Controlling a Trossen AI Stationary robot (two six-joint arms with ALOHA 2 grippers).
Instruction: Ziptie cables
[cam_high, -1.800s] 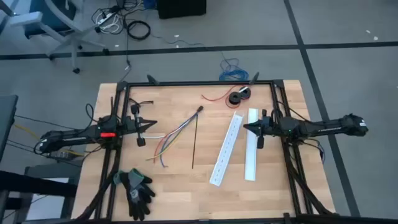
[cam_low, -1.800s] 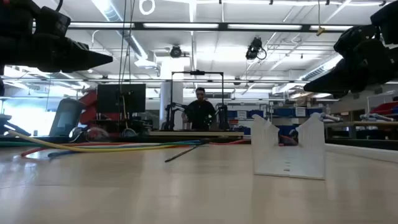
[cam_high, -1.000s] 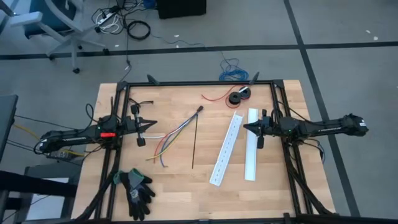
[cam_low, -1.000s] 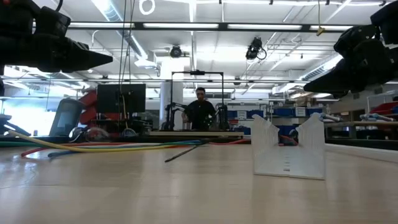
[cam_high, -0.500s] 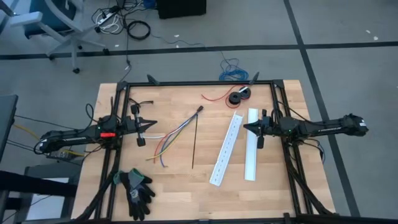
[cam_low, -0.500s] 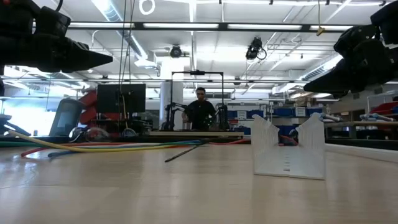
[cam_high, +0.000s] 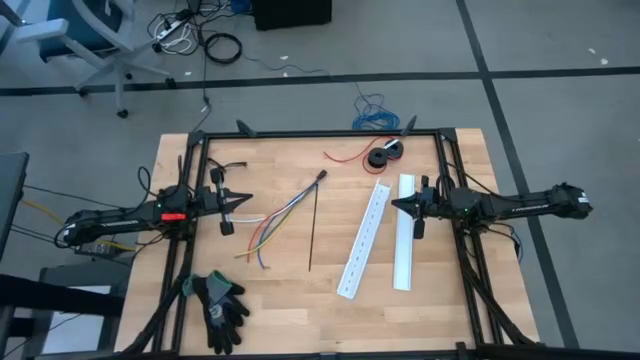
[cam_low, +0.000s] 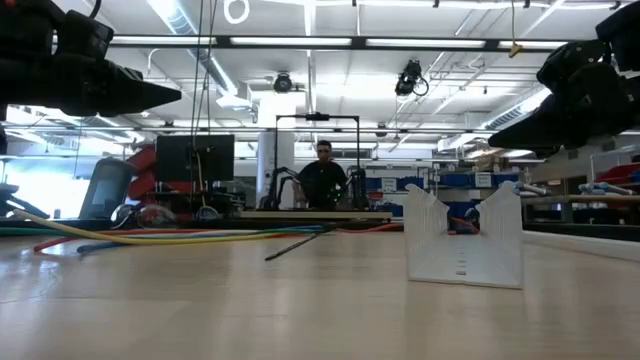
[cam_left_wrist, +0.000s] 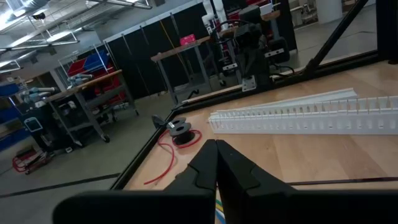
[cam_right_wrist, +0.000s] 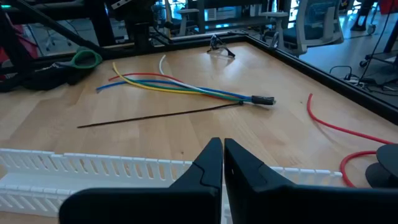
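The cables (cam_high: 285, 215), thin yellow, red, white, green and blue wires joined at a dark end (cam_right_wrist: 264, 100), lie flat on the wooden table left of centre. A thin dark ziptie (cam_high: 312, 230) lies beside them on the table (cam_right_wrist: 161, 116). My left gripper (cam_high: 250, 204) hovers shut above the table's left side, pointing at the wires' loose ends. My right gripper (cam_high: 393, 205) hovers shut over the right side, above the white slotted duct and its cover. In each wrist view (cam_left_wrist: 216, 152) (cam_right_wrist: 222, 149) the fingertips meet.
A white slotted cable duct and its flat white cover lie right of centre. A red wire with a black spool (cam_high: 380, 157) sits near the far edge, a blue wire coil (cam_high: 372, 115) on the floor beyond. Black and green gloves (cam_high: 218, 305) lie at the near left corner.
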